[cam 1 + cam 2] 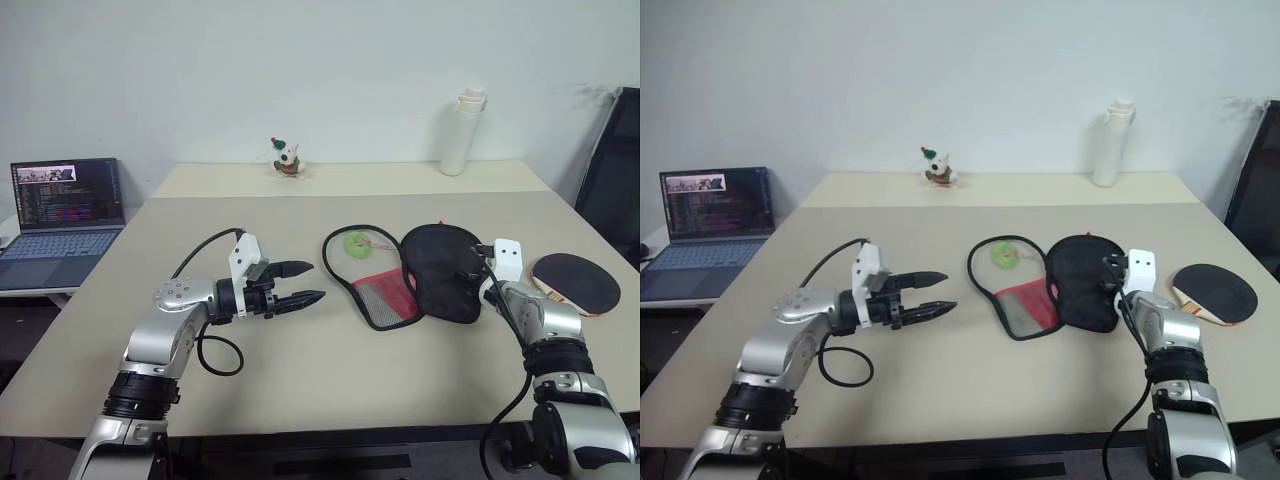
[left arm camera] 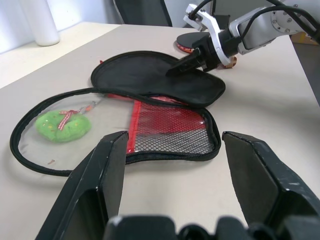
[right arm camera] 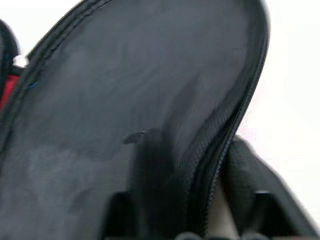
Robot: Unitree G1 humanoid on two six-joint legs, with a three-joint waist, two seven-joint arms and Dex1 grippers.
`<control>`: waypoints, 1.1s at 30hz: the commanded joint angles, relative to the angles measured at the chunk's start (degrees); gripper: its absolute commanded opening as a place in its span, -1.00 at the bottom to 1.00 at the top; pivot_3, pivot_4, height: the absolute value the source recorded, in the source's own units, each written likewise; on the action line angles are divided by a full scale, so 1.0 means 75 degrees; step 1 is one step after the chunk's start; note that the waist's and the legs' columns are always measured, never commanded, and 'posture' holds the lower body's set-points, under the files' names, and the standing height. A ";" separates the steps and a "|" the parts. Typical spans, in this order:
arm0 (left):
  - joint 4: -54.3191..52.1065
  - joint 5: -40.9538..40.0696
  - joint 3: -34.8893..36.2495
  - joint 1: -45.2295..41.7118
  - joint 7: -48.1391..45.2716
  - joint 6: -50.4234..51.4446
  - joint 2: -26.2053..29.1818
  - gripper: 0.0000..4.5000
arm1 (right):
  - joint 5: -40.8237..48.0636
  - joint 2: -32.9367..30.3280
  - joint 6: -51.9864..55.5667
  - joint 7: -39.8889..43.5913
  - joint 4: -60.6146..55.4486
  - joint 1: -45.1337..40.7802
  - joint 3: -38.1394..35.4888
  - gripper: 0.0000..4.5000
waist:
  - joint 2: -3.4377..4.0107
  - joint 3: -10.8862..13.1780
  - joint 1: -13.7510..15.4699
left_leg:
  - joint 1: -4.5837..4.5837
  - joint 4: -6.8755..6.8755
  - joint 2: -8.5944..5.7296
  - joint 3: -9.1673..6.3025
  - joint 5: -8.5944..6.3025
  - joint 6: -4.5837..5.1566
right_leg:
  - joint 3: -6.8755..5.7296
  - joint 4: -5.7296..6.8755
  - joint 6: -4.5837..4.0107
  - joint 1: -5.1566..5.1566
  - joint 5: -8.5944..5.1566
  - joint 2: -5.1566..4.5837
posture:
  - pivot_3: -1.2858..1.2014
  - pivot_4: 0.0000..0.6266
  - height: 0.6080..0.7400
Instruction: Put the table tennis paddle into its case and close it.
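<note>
The case (image 1: 440, 270) lies unzipped and spread flat mid-table. Its black half is on the right. Its red mesh half (image 1: 385, 295) is on the left, and a small green plush charm (image 1: 357, 241) lies in it. The table tennis paddle (image 1: 575, 281) rests black face up on the table, just right of the case. My right gripper (image 2: 175, 69) is at the black half's right edge. It is open, and the wrist view shows the zipper rim (image 3: 220, 145) running between its fingers. My left gripper (image 1: 315, 281) hovers open and empty left of the case, pointing at it.
An open laptop (image 1: 62, 210) sits on a side table at far left. A white bottle (image 1: 463, 132) and a small toy figure (image 1: 287, 158) stand along the back of the table. A black chair (image 1: 615, 170) is at the right.
</note>
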 commanded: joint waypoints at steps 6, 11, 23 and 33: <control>-0.0374 -0.0304 0.0058 -0.0046 -0.0125 0.0086 -0.0057 0.46 | -0.0095 -0.0493 0.0548 -0.1455 -0.1541 0.0263 -0.1043 0.95 | 0.0000 0.0000 0.0003 | -0.0001 0.0000 0.0003 0.0004 0.0000 0.0000 | 0.0004 -0.0001 0.0002 -0.0001 0.0001 0.0001 | 0.03 -0.52 1.00; -0.0352 -0.0384 -0.0097 -0.0327 -0.0565 0.0158 0.0015 0.46 | -0.0088 -0.0023 0.1975 -0.2613 -0.3605 0.0973 -0.1769 0.95 | 0.0000 0.0000 0.0007 | -0.0001 -0.0001 0.0008 0.0000 0.0000 0.0000 | 0.0003 0.0002 0.0002 -0.0003 0.0000 0.0009 | 0.03 -0.52 1.00; 0.0274 -0.0120 -0.0533 -0.0964 -0.0900 -0.0194 -0.0295 0.46 | -0.0706 0.1730 0.2737 -0.4332 -0.5112 0.1596 -0.2075 0.95 | 0.0000 -0.0001 -0.0020 | 0.0016 0.0007 0.0004 0.0014 0.0000 0.0000 | 0.0016 0.0046 0.0030 -0.0014 -0.0019 0.0021 | 0.03 -0.52 1.00; 0.0306 -0.0055 -0.0527 -0.0945 -0.0844 -0.0274 -0.0254 0.46 | -0.1174 0.1463 0.1320 -0.4516 -0.3143 0.1131 -0.1897 0.95 | 0.0000 -0.0001 -0.0027 | 0.0015 0.0004 0.0003 0.0051 0.0000 0.0001 | 0.0026 0.0041 0.0032 -0.0018 -0.0020 0.0026 | 0.03 -0.52 1.00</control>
